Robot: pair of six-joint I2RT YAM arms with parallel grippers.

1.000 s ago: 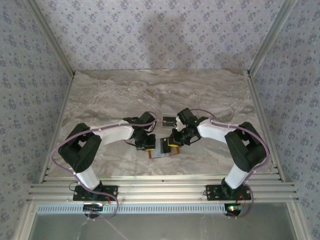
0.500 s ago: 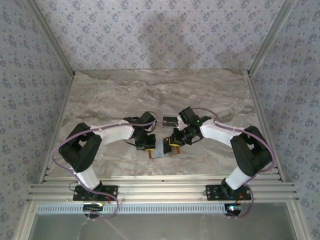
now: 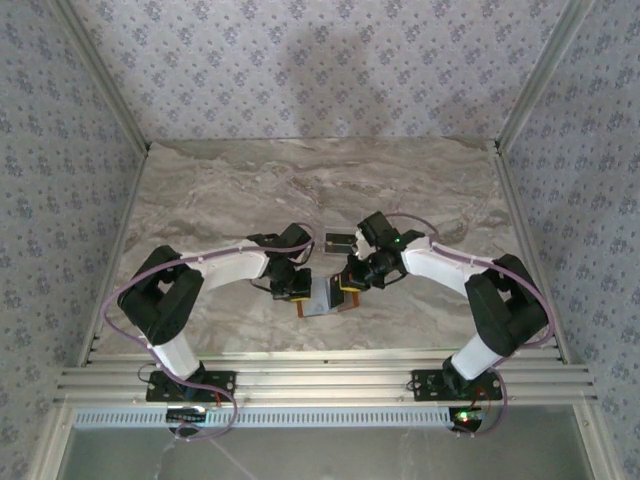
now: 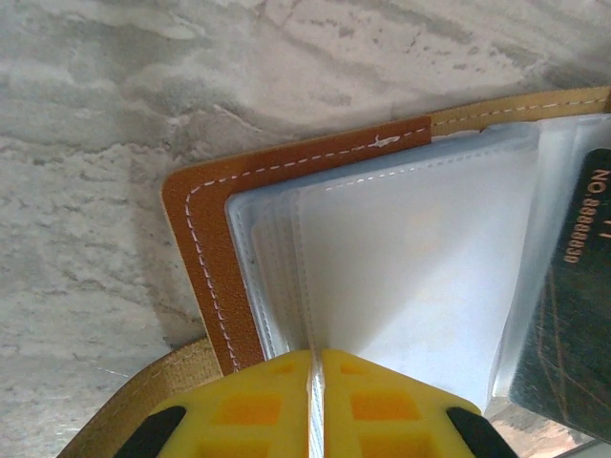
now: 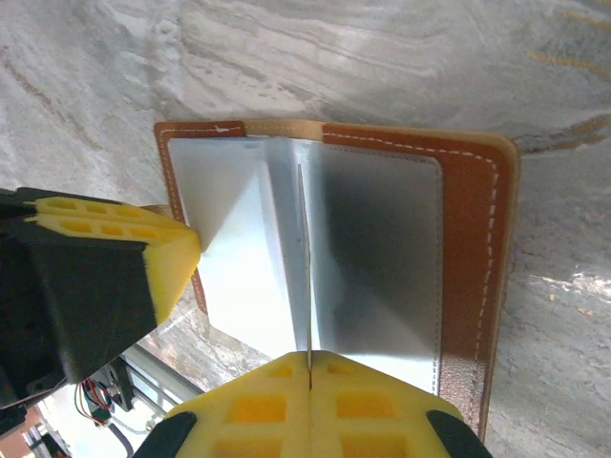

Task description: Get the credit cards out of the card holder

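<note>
The brown card holder (image 3: 325, 298) lies open on the marble table between both grippers. My left gripper (image 4: 316, 358) is shut on a pale clear sleeve (image 4: 401, 267) of the card holder (image 4: 205, 258), near its left corner. A dark credit card (image 4: 563, 305) with printed numbers sticks out of the sleeves at the right. My right gripper (image 5: 308, 361) is shut on a thin card edge (image 5: 304, 277) standing up from the card holder (image 5: 473, 248). From above, the left gripper (image 3: 293, 285) and right gripper (image 3: 350, 282) flank the wallet. Another dark card (image 3: 340, 241) lies on the table behind it.
The left gripper's yellow finger (image 5: 143, 258) sits close beside the sleeves in the right wrist view. Patterned walls and metal rails (image 3: 320, 380) enclose the marble table (image 3: 230, 190). Open tabletop spreads behind and to both sides.
The right arm's elbow has swung outward to the right while its gripper stays at the wallet. The left arm has not visibly moved.
</note>
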